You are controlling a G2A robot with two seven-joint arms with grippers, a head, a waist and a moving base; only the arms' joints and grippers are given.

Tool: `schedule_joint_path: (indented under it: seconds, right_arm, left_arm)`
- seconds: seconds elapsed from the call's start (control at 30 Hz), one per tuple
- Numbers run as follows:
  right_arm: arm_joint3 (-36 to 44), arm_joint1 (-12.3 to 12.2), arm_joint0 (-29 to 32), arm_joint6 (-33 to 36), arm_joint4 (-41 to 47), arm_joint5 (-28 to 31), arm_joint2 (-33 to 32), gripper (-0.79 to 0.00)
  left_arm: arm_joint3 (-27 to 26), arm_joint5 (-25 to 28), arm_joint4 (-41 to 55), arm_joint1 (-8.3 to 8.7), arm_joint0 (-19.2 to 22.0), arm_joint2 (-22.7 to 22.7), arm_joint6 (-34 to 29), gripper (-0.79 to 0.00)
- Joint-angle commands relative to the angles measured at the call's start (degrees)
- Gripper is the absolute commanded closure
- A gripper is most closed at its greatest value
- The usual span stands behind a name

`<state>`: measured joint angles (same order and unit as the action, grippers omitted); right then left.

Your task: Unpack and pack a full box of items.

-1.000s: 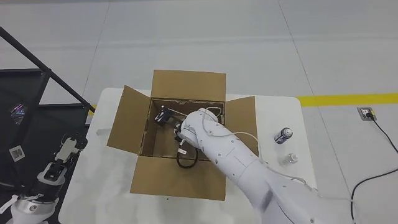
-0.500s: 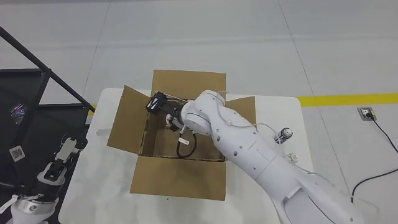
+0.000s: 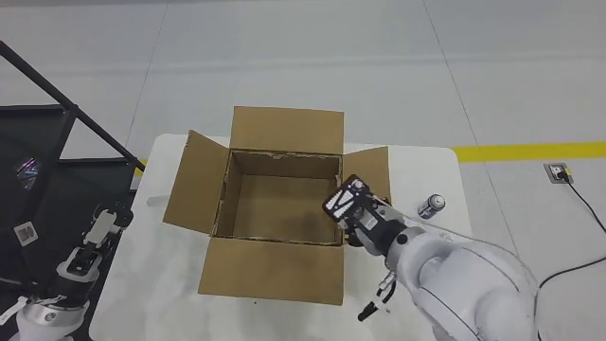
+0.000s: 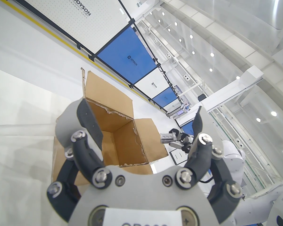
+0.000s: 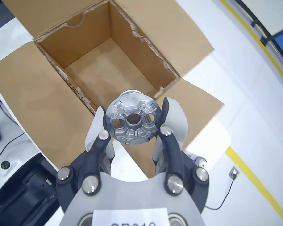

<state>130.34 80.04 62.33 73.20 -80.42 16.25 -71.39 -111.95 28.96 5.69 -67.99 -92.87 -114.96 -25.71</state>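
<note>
The right gripper (image 5: 134, 115) is clamped on a grey metal wheel (image 5: 133, 124) — the ribbed disc sits squarely between the two fingers, its hub hole facing the wrist. Beyond the jaws the open cardboard box (image 5: 85, 41) shows its brown inside; directly under them lies the box's side flap. A small can (image 3: 431, 206) stands on the white table (image 3: 161, 284) near this gripper, on the side away from the box. The left gripper (image 4: 140, 109) has its jaws spread wide — the box stands beyond its fingertips, well apart.
</note>
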Motion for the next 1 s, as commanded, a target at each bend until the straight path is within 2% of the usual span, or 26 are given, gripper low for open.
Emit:
schedule_joint_path:
  seconds: [0.0,0.13,0.23,0.33,0.5,0.8,0.97]
  right_arm:
    - [4.28,-0.46,5.48,-0.28,-1.83,-1.88,-4.74,0.000]
    - [4.30,-1.04,12.56,-3.07,-2.21,-4.10,-12.09,0.000]
    - [4.16,-1.44,17.48,-3.17,0.36,-2.18,-15.14,0.000]
    - [1.30,-1.67,18.98,-2.92,0.87,-2.21,-16.45,0.000]
    - [-6.35,-1.96,17.41,-2.99,0.72,-1.67,-15.60,0.000]
    - [-21.94,-2.38,10.21,-3.46,0.65,1.82,-12.47,0.000]
    - [-27.13,-2.48,7.54,-2.84,-0.38,0.42,-11.09,-0.043]
  left_arm:
    - [0.00,0.00,0.00,0.00,0.00,0.00,0.00,-0.785]
    - [0.00,0.00,0.00,0.00,0.00,0.00,0.00,-0.785]
    - [0.00,0.00,0.00,0.00,0.00,0.00,0.00,-0.785]
    - [0.00,0.00,0.00,0.00,0.00,0.00,0.00,-0.785]
    - [0.00,0.00,0.00,0.00,0.00,0.00,0.00,-0.785]
    - [0.00,0.00,0.00,0.00,0.00,0.00,0.00,-0.785]
    - [0.00,0.00,0.00,0.00,0.00,0.00,0.00,-0.785]
